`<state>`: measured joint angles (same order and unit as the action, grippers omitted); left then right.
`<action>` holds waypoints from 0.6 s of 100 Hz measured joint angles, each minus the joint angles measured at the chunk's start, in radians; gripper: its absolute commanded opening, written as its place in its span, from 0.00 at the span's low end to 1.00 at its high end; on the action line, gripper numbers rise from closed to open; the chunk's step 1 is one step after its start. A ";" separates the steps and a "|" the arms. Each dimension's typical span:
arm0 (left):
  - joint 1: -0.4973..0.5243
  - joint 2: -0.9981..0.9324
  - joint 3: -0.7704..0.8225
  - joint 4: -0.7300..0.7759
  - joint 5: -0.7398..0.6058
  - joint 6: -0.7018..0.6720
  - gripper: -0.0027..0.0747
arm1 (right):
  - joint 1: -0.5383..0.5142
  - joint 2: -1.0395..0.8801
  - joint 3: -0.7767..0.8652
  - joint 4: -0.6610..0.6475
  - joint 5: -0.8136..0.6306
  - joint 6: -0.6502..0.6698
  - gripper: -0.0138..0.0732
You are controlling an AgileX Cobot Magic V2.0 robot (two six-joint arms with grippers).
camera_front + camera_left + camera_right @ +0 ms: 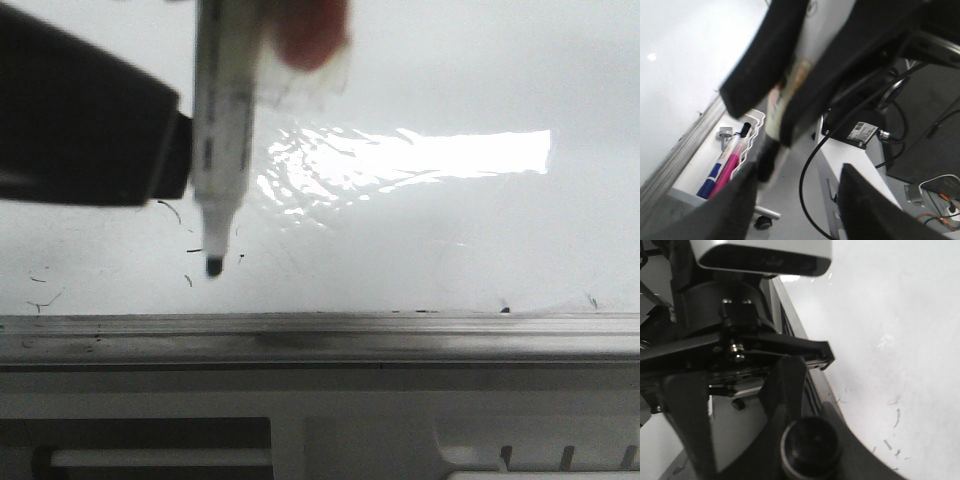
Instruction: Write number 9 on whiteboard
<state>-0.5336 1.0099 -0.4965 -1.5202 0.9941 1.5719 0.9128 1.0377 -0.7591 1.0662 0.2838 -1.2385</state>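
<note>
Item 1: left gripper (796, 177), broad dark grey fingers spread wide apart, nothing between them; in the front view its black body comes in from the left and ends just beside the pen. Item 2: right gripper (762, 122), 2 black fingers closed tight on the barrel of a pen, 1 finger on each side. Item 3: white-barrelled marker pen with a black tip (222, 120), held roughly upright, tip downward; the tip (213, 266) sits at the lower part of the board, just above the rail; whether it touches the surface cannot be told. Item 4: black cable (807, 165), looping down beside the arm's base. Item 5: white wire tray (756, 122) under the board's edge, holding 1 blue marker (710, 180) and 1 pink marker (727, 170) side by side. Item 6: grey metal rail (400, 335), running the full width along the board's lower edge. Item 7: large glossy whiteboard (450, 240), standing behind the pen, with a bright glare patch (420, 155) right of the barrel and short scattered black strokes (170, 208) around the tip; none reads clearly as a figure.
</note>
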 measured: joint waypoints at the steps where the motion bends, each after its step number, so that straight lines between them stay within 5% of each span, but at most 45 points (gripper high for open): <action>1: 0.000 -0.004 0.000 0.000 0.002 -0.004 0.67 | 0.000 -0.010 0.000 -0.006 0.000 0.000 0.08; 27: 0.079 -0.208 0.000 0.024 0.026 -0.122 0.47 | -0.085 -0.180 0.000 -0.106 0.155 0.000 0.08; 60: 0.214 -0.489 0.000 0.076 -0.141 -0.245 0.12 | -0.388 -0.201 -0.106 -0.365 0.565 0.087 0.08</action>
<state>-0.3200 0.5210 -0.4965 -1.4446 0.8532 1.3272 0.5251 0.8366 -0.8653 0.7010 0.8490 -1.1513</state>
